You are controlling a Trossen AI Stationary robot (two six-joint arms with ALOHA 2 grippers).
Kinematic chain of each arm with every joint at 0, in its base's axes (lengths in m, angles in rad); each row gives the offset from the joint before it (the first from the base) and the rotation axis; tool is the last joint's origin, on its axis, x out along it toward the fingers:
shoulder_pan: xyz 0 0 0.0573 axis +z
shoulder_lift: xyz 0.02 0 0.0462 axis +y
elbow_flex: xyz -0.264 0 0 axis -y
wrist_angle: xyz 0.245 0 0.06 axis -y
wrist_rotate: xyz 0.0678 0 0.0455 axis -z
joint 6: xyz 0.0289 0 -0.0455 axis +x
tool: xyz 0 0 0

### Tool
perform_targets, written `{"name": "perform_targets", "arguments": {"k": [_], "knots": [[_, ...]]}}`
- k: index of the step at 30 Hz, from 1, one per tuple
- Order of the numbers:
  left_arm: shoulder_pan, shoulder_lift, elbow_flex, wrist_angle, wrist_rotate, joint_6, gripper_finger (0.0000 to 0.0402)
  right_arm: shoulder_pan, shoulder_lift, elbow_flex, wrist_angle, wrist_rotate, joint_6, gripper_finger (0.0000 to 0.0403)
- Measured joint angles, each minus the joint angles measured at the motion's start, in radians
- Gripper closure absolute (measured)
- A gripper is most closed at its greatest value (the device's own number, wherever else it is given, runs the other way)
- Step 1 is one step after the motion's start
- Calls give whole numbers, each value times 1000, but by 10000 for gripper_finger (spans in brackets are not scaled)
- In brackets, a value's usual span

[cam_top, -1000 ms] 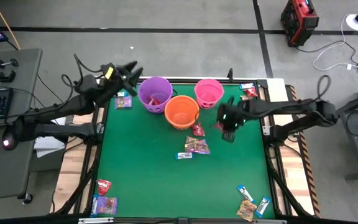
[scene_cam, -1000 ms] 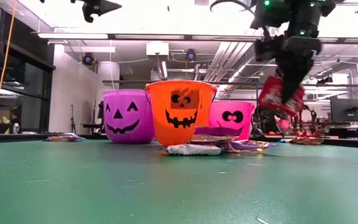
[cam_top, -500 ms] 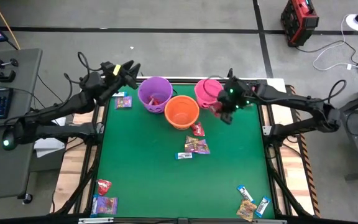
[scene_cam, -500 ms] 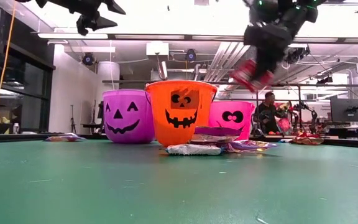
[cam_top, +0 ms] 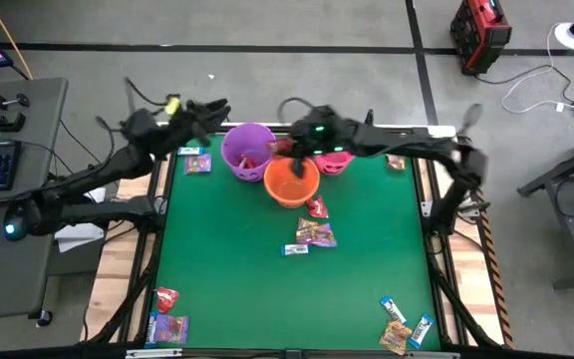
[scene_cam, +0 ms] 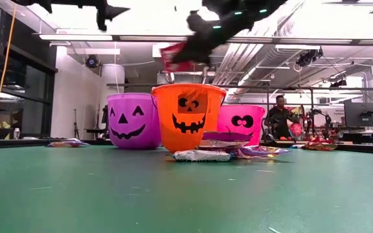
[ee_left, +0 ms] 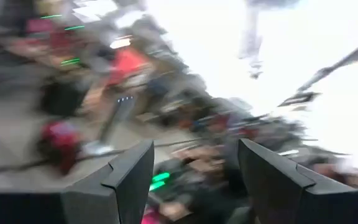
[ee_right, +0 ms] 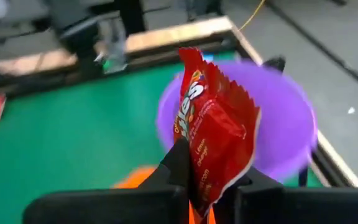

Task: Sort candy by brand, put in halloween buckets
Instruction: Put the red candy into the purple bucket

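Candy held: a red packet (ee_right: 213,127) is pinched upright between the closed fingers of the right gripper (ee_right: 207,186); in the high view the packet (cam_top: 282,148) is seen at the gripper's tip (cam_top: 289,150).
Right gripper position: raised above the table (cam_top: 227,279), over the gap between two pails.
Purple bucket (cam_top: 248,150): just ahead of and below the right gripper; something red is seen inside it, and its mouth (ee_right: 278,124) is seen behind the packet in the right wrist view.
Orange bucket (cam_top: 291,179): directly beneath the right gripper, touching the purple one.
Pink bucket (cam_top: 333,158): behind the right gripper, mostly covered by the right arm.
Loose candy near the gripper: a red piece (cam_top: 317,207) just beyond the orange bucket, then a purple-toned packet (cam_top: 315,233) and a small blue-and-white piece (cam_top: 295,249) farther off.
Loose candy far from the gripper: a group at one near corner (cam_top: 403,331), another group at the other near corner (cam_top: 167,319), and two packets (cam_top: 198,163) beside the purple bucket.
Left gripper (cam_top: 219,106): held high off the table's far left corner, well apart from the right gripper, fingers (ee_left: 129,180) part open with nothing between them.
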Motion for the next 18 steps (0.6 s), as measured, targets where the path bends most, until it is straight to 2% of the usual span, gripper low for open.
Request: {"name": "perform_targets", "arguments": {"k": [4, 10, 14, 18], "knots": [[15, -45, 0, 103, 141, -11, 179, 24, 196, 198, 20, 120, 36, 369], [13, -122, 0, 100, 166, -16, 179, 32, 424, 488, -126, 182, 208, 355], [4, -156, 0, 99, 195, -22, 179, 39, 517, 658, -278, 194, 286, 304], [-4, -178, 0, 99, 214, -68, 179, 61, 539, 809, -411, 278, 264, 231]]}}
